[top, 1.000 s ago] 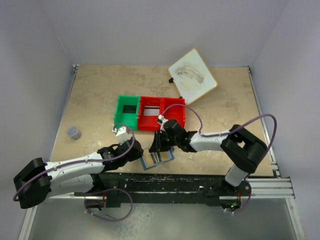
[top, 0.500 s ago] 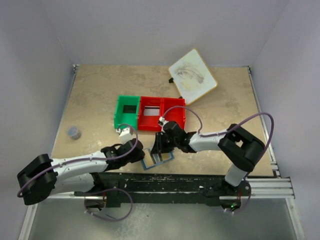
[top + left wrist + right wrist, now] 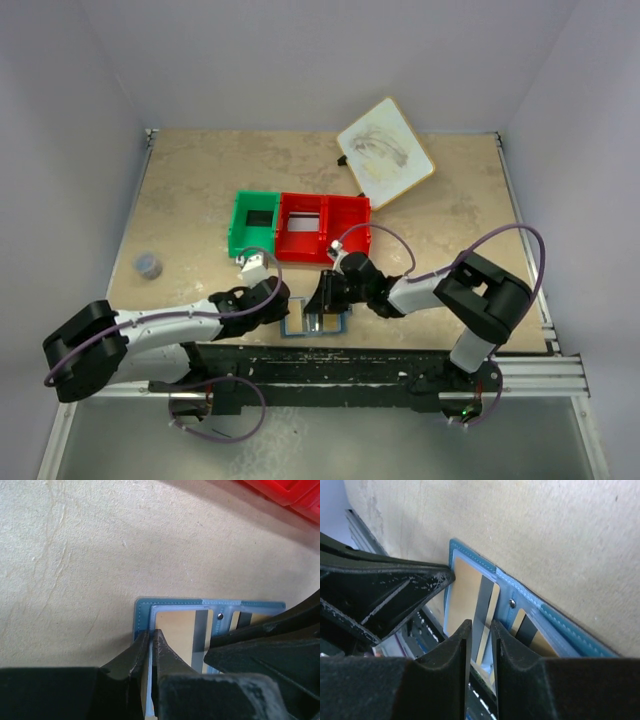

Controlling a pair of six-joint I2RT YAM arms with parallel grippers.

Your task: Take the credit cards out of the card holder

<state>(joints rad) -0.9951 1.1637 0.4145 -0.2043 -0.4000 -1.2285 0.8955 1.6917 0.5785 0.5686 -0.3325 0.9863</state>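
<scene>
Top view: the small blue folding card holder lies open at the tan table's near edge, with the left gripper at its left side and the right gripper over it. Left wrist cam: the left gripper is pinched tight on the card holder's left edge, beside a tan, dark-striped credit card. Right wrist cam: the right gripper straddles that credit card with a narrow gap, can't tell if it's actually gripping.
</scene>
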